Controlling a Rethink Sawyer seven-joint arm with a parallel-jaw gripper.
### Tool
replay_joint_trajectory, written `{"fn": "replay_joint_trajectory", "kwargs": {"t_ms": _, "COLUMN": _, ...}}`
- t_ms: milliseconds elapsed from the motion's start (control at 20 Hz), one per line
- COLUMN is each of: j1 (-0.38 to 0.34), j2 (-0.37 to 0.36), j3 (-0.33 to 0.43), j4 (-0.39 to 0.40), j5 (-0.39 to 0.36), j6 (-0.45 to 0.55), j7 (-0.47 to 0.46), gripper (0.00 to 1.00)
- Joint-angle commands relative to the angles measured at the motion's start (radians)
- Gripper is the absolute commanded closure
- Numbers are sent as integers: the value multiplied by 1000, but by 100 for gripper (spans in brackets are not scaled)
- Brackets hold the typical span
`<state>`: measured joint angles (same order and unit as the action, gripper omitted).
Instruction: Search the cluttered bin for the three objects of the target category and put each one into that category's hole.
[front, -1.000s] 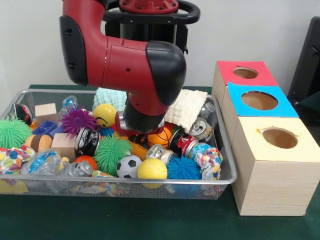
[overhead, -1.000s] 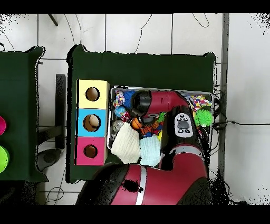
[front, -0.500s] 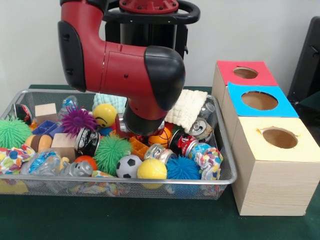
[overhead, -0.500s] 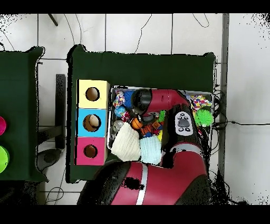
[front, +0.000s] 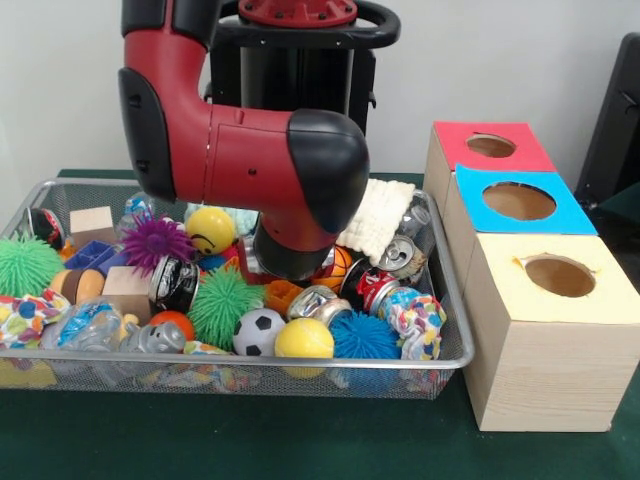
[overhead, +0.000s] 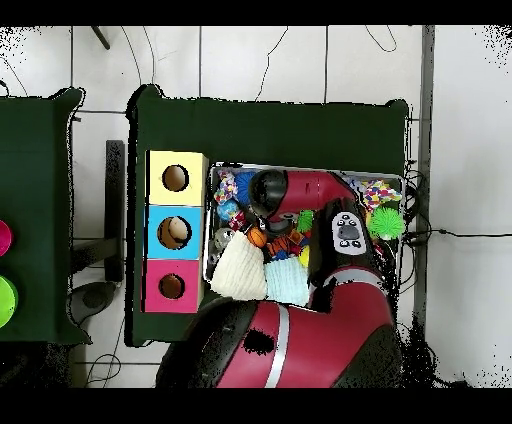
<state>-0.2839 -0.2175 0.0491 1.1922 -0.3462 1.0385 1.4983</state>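
A wire bin (front: 452, 318) holds a heap of mixed things: balls, spiky toys, crushed cans, wooden blocks and cloths. Among the balls are a yellow smiley ball (front: 210, 228), a soccer ball (front: 258, 331), a plain yellow ball (front: 304, 338) and an orange basketball (front: 341, 262), which the arm half hides. The arm's black wrist (front: 290, 255) dips into the middle of the bin, just left of the basketball and above a crushed can (front: 318, 303). The gripper is hidden below it in both views. From overhead the arm (overhead: 290, 192) covers the bin's middle.
Three wooden boxes stand right of the bin, with a red-topped hole (front: 490, 146), a blue-topped hole (front: 518, 201) and a yellow-topped hole (front: 560, 275). A white cloth (front: 378, 215) lies at the bin's back right. A green spiky ball (front: 222, 305) and a blue one (front: 365, 337) lie near the front.
The arm has sunk lower into the bin. Its wrist now hides more of the basketball, and the things around it have shifted slightly.
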Motion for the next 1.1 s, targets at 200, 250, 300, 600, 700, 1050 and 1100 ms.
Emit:
{"fn": "replay_joint_trajectory", "kwargs": {"t_ms": 200, "j1": -26, "j2": 20, "j3": 91, "j4": 5, "j5": 21, "j6": 54, "j7": -34, "gripper": 0}}
{"fn": "replay_joint_trajectory", "kwargs": {"t_ms": 250, "j1": -23, "j2": 19, "j3": 83, "j4": 7, "j5": 18, "j6": 76, "j7": -34, "gripper": 0}}
{"fn": "replay_joint_trajectory", "kwargs": {"t_ms": 300, "j1": -20, "j2": 19, "j3": 77, "j4": 6, "j5": 16, "j6": 94, "j7": -32, "gripper": 0}}
{"fn": "replay_joint_trajectory", "kwargs": {"t_ms": 600, "j1": 20, "j2": 32, "j3": 13, "j4": -36, "j5": -17, "j6": 254, "j7": -8, "gripper": 0}}
{"fn": "replay_joint_trajectory", "kwargs": {"t_ms": 700, "j1": 14, "j2": 37, "j3": 22, "j4": -38, "j5": -17, "j6": 227, "j7": -6, "gripper": 0}}
{"fn": "replay_joint_trajectory", "kwargs": {"t_ms": 1050, "j1": -10, "j2": 24, "j3": 60, "j4": -8, "j5": -7, "j6": 78, "j7": 4, "gripper": 100}}
{"fn": "replay_joint_trajectory", "kwargs": {"t_ms": 1100, "j1": -12, "j2": 24, "j3": 63, "j4": -6, "j5": -6, "j6": 72, "j7": 2, "gripper": 100}}
